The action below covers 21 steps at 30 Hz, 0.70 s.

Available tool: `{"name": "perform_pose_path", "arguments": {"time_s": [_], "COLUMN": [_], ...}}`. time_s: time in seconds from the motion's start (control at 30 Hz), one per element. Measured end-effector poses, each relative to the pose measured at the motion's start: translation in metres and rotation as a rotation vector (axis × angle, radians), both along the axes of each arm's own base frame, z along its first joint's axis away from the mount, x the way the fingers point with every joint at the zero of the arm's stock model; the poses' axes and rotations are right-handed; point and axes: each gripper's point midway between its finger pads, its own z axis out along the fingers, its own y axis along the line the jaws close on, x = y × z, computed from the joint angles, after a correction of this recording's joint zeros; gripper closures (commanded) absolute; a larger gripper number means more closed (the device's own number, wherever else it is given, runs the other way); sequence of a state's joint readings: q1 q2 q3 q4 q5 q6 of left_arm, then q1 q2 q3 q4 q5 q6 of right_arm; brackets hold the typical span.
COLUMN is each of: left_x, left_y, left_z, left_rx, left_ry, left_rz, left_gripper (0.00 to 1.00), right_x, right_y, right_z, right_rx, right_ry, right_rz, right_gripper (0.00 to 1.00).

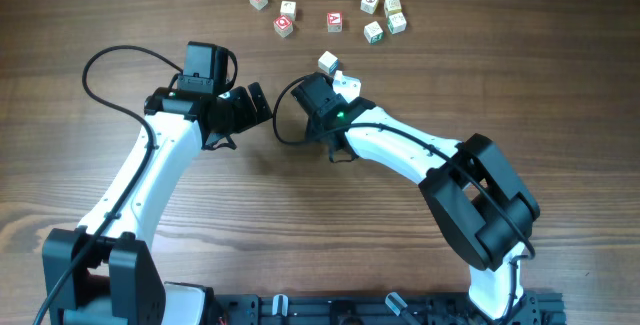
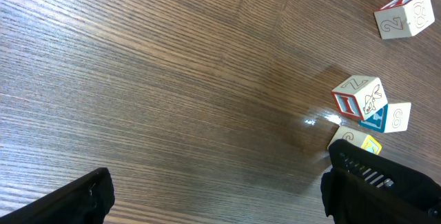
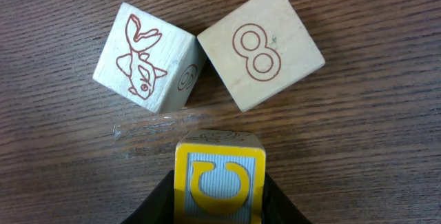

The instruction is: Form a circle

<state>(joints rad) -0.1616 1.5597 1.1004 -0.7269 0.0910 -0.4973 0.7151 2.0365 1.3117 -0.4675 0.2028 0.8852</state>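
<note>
No ring exists yet. The cubes (image 1: 369, 2) lie scattered in a loose cluster near the far edge of the table (image 1: 120, 25), more a ragged arc than a circle.

The right gripper (image 3: 219, 207) is clamped on a yellow-framed letter cube (image 3: 219, 176) nearer the table's middle, just short of a fish cube (image 3: 143, 57) and an 8 cube (image 3: 262, 55). These two sit corner to edge, touching or nearly so. Whether the held cube rests on the wood or hangs just above it, I cannot tell.

The left gripper (image 2: 217, 182) is spread wide with nothing between its fingers.

The step is probably placing this cube. It should go down square on the intended curve, clear of both neighbours. The fingers should then part slowly and lift straight up, so the light cube does not twist or nudge the pair.
</note>
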Motion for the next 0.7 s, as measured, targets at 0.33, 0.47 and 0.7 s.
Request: {"name": "perform_pose_path", "arguments": {"time_s": [0.33, 0.47, 0.7], "left_x": [0.0, 0.0, 0.0], "left_y": [0.0, 0.0, 0.0], "left_z": [0.0, 0.0, 0.0], "left_rx": [0.0, 0.0, 0.0], "left_ry": [0.0, 0.0, 0.0], "left_rz": [0.0, 0.0, 0.0], "left_gripper": [0.0, 0.0, 0.0], "right_x": [-0.003, -0.005, -0.001], "right_y": [0.003, 0.002, -0.006], "right_z": [-0.001, -0.002, 0.024], "right_rx": [0.018, 0.017, 0.05], "right_ry": [0.016, 0.029, 0.014], "right_rz": [0.006, 0.009, -0.013], "right_gripper": [0.55, 0.48, 0.42]}}
